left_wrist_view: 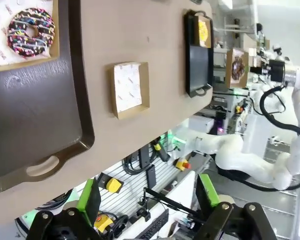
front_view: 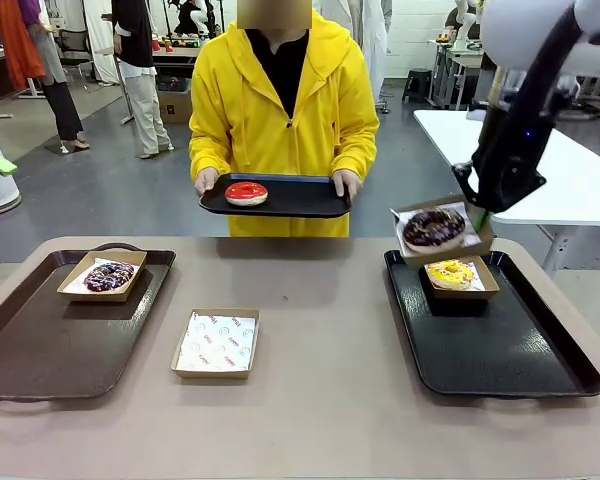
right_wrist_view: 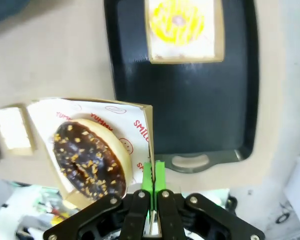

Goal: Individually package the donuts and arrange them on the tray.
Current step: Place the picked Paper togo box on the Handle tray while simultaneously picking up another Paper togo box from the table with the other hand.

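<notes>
While the right gripper (right_wrist_view: 152, 172) clamps the box (right_wrist_view: 149, 127) wall, the chocolate donut (right_wrist_view: 90, 160) sits just beside it — aloft near the tray (right_wrist_view: 190, 110).

Red donut (front_view: 246, 193), yellow donut (front_view: 450, 272), tan-flecked chocolate donut (front_view: 433, 228) in brown box (right_wrist_view: 149, 132), rainbow-sprinkled dark donut (front_view: 109, 276), black tray (front_view: 500, 345)

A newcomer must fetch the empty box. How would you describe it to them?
Start at the tan table, between the left tray and right tray. A cardboard box sits alone there, nearer the left one. Unlike the other boxes, it holds only printed paper, no donut.
</notes>
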`<state>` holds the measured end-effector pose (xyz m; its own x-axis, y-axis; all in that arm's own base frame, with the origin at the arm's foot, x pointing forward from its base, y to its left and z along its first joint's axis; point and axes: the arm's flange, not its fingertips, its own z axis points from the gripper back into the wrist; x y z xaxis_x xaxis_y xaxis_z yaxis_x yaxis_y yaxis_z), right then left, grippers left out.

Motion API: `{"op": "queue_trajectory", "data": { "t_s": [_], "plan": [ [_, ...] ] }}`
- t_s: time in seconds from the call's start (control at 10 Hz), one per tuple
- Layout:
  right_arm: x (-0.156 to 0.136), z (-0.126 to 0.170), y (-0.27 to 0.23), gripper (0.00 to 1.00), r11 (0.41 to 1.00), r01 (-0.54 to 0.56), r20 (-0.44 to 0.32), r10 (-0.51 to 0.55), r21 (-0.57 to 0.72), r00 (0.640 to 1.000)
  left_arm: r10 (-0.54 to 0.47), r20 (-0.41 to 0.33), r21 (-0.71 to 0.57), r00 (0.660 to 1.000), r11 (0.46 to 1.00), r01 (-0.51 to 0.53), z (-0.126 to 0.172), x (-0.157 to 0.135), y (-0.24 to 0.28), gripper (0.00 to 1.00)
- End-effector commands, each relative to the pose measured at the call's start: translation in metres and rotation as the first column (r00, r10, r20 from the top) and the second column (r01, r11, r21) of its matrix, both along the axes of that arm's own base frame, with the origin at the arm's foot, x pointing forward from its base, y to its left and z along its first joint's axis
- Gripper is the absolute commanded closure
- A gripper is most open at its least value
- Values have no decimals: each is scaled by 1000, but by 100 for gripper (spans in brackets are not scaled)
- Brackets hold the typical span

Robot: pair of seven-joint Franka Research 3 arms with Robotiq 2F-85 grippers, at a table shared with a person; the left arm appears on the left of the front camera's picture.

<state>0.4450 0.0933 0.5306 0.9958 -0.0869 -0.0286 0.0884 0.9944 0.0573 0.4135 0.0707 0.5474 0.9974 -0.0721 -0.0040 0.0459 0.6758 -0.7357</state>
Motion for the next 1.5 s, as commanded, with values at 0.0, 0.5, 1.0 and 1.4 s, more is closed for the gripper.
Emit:
{"op": "queue_trajectory", "data": {
  "t_s": [0.0,0.5,1.0,1.4],
  "plan": [
    [-15,-22,-10,99,999,-53,23,53,-8,998,5,13,96,1000,995,-7,1,-4,-42,0],
    [-15,-91,-33,99,999,-40,12,40,31,999,-4,15,260,1000,966,0,-28,7,-134,0],
    [-15,-102,-35,99,1000,-18,-7,18,4,1000,-2,90,475,996,879,-41,-83,7,-213,0],
    [-15,-102,-35,99,1000,-18,-7,18,4,1000,-40,111,592,993,805,-34,-134,-7,-265,0]
  ]
}}
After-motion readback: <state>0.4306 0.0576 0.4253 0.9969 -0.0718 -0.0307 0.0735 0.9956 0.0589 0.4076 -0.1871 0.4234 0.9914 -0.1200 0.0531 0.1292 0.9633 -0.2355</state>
